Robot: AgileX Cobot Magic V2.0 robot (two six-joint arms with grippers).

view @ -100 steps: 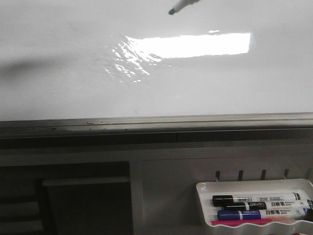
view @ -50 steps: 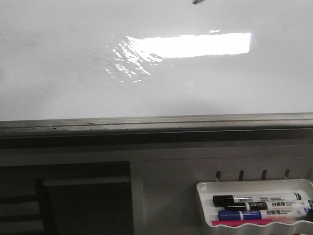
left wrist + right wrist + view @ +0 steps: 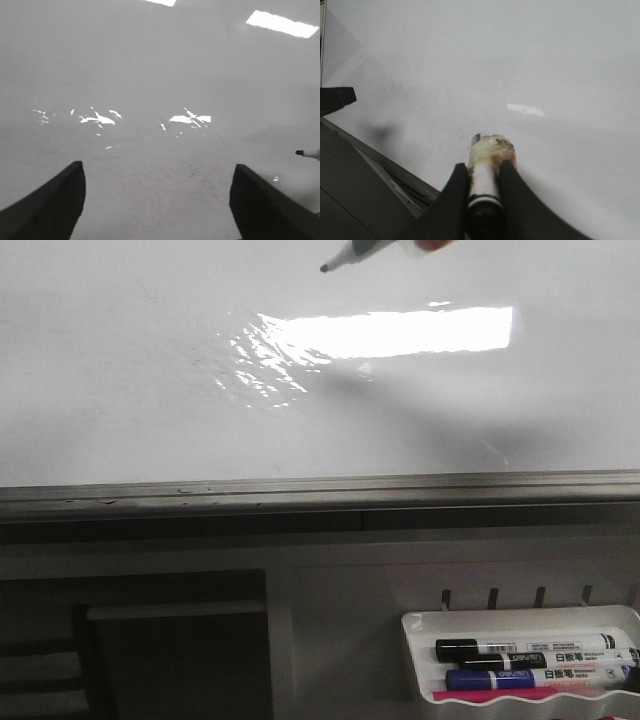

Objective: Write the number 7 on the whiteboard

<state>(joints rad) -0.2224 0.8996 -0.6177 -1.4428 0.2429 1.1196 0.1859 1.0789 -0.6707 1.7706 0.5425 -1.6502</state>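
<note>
The whiteboard [image 3: 120,390] fills the upper front view, glossy white with glare and a wrinkled film patch [image 3: 255,365]; no number 7 shows on it. A marker [image 3: 360,252] with a dark tip enters from the top edge, tip pointing down-left over the board. My right gripper [image 3: 484,172] is shut on the marker [image 3: 487,165], whose taped front end points at the board [image 3: 545,60]. My left gripper [image 3: 157,185] is open and empty over the board [image 3: 150,75]; the marker tip [image 3: 306,152] shows at that view's right edge.
The board's grey metal bottom rim [image 3: 320,490] runs across the front view. A small white tray [image 3: 520,625] at the lower right holds three markers and a pink item. A dark shelf opening [image 3: 170,650] is at the lower left.
The marker tip rose almost out of the top of the front view, then came back down and further left. A shadow now falls on the board's right side.
</note>
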